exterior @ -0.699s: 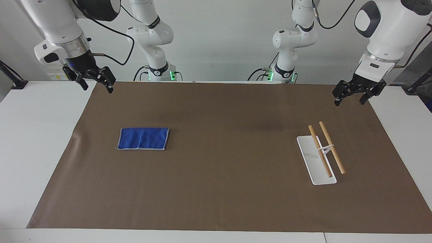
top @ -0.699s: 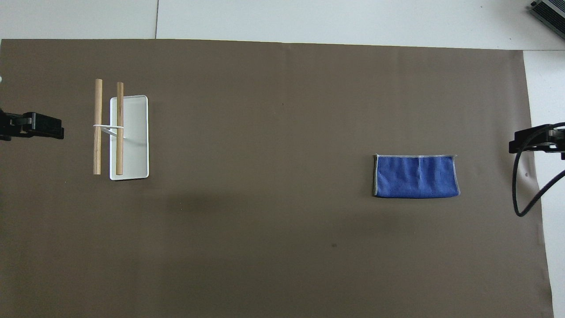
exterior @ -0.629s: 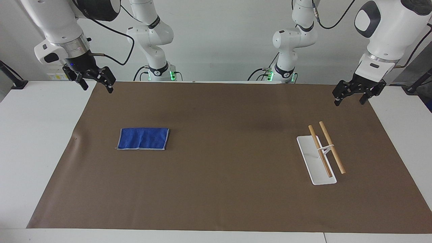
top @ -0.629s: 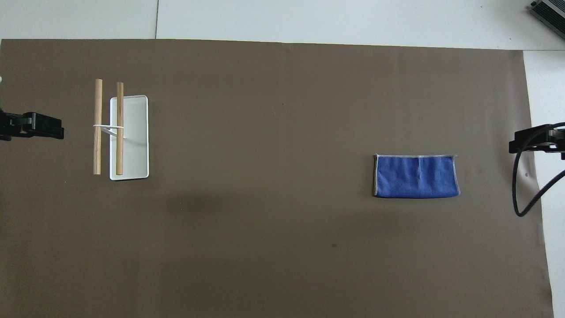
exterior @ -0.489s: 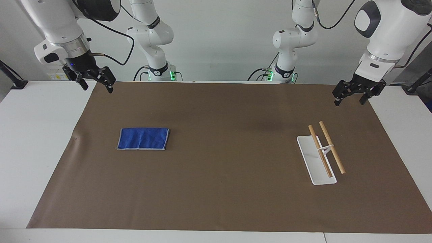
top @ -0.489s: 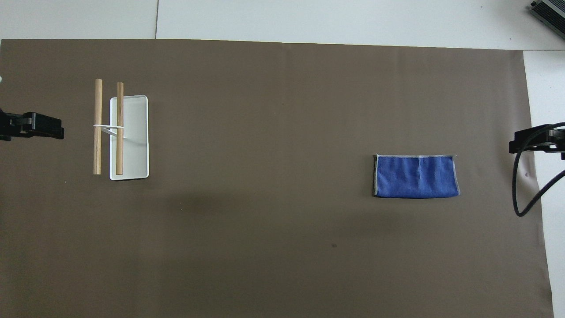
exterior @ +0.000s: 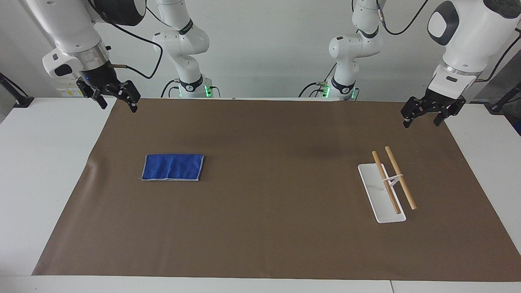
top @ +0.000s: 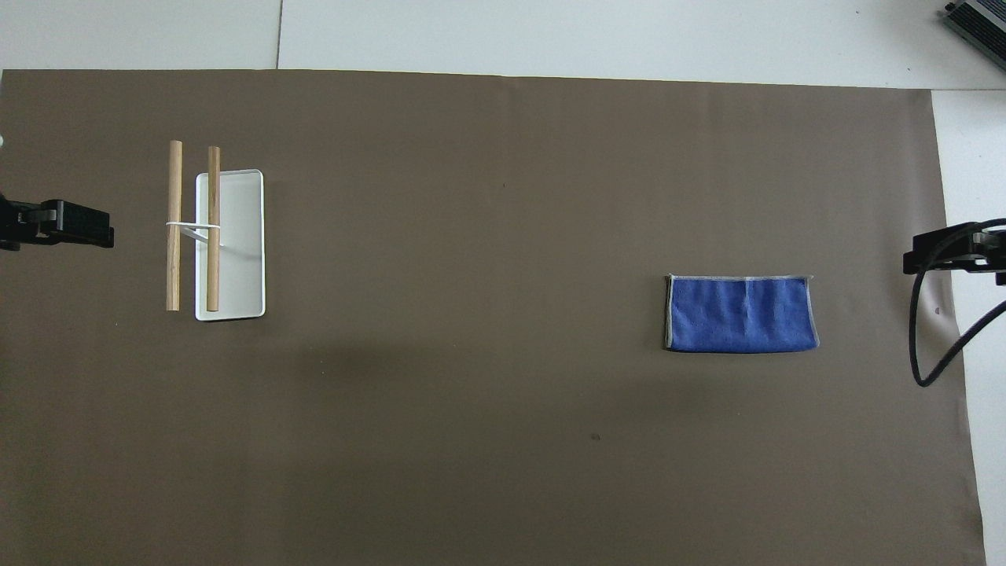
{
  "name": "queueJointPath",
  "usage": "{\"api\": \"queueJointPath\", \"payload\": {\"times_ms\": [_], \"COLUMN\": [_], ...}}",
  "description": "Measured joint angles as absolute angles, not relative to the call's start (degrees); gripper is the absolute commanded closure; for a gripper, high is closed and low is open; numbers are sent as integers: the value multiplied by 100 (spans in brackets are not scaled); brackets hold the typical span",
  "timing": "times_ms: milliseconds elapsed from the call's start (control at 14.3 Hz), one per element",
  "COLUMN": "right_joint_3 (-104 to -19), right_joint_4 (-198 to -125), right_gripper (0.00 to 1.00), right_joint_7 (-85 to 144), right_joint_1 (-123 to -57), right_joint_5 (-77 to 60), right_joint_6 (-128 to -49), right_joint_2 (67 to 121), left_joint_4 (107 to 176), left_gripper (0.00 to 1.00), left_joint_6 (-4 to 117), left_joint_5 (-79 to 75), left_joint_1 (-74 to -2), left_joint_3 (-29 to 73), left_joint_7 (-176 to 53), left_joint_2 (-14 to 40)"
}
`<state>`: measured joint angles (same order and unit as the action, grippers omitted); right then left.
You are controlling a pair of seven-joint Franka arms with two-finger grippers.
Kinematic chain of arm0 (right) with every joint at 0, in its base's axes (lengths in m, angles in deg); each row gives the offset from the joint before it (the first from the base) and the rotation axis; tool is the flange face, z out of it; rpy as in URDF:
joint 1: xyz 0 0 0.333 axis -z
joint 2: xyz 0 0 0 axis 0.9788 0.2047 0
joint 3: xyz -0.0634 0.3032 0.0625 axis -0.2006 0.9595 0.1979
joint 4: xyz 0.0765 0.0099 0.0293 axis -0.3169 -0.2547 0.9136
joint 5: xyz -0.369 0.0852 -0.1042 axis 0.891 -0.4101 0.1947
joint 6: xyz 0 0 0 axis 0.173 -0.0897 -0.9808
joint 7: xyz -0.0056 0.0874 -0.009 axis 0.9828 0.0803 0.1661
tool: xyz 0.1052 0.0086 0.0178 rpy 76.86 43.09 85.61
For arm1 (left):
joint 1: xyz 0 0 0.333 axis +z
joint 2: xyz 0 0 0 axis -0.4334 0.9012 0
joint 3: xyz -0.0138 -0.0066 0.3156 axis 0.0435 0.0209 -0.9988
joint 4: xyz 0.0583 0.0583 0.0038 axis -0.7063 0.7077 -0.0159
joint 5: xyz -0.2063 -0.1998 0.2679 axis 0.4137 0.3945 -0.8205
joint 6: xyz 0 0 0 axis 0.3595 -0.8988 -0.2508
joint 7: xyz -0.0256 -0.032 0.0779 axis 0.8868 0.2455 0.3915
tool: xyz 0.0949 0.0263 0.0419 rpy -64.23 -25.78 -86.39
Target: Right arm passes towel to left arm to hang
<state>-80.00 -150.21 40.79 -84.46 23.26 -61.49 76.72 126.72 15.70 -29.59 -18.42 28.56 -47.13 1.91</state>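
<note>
Right tool (exterior: 116, 100): hangs over the mat's corner at the right arm's end, fingers spread, nothing between them; against the earlier frames it has shifted very slightly, its tip (top: 939, 257) a touch further in over the mat edge seen from overhead.
Left tool (exterior: 423, 115): hangs over the mat's edge at the left arm's end, fingers spread and empty; unchanged from earlier; only its tip (top: 67, 224) shows from overhead.
Right arm (exterior: 71, 34): reaches in over the bare worktop beside the mat, a thin black cable (top: 923, 330) looping off it.
Left arm (exterior: 462, 36): waits, holding nothing.
Towel (exterior: 172, 167): lies flat on the mat toward the right arm's end, a little nearer the robots than the right tool's spot, long side across the worktop, grey border showing; not moved.
Rack (exterior: 386, 187): white flat base with two wooden bars on a thin white stand, toward the left arm's end, well apart from the towel; not moved.
Mat (exterior: 268, 236): brown, covers most of the worktop (exterior: 36, 171).
Edges: the towel sits near the mat's edge at the right arm's end, but fully on it.
Open room: bare mat all round the towel, a wide bare stretch between towel and rack, and more bare mat farther from the robots than both.
</note>
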Motion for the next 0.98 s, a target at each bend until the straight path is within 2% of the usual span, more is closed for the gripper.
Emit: {"api": "queueJointPath", "payload": {"times_ms": [140,489,768,978], "right_joint_3": [-7996,-7969,-7963,-7957], "right_joint_4": [-15180,-16596,-17358,-17953], "right_gripper": [0,0,0,0], "right_joint_7": [4079,4079,4079,4071], "right_joint_1": [-8452,-8517,-8538,-8573], "right_joint_5": [2323,2322,2274,2017], "right_joint_6": [-6328,-7733,-8603,-9502], "right_joint_2": [7633,7342,7394,7670], "left_joint_4": [12672,12672,12672,12672], "left_gripper": [0,0,0,0], "left_joint_6": [1570,1570,1570,1570], "left_joint_5": [-2959,-2959,-2959,-2959], "left_joint_1": [-1842,-1842,-1842,-1842], "left_joint_3": [2856,2856,2856,2856], "left_joint_7": [-4713,-4713,-4713,-4713], "left_joint_2": [190,191,190,190]}}
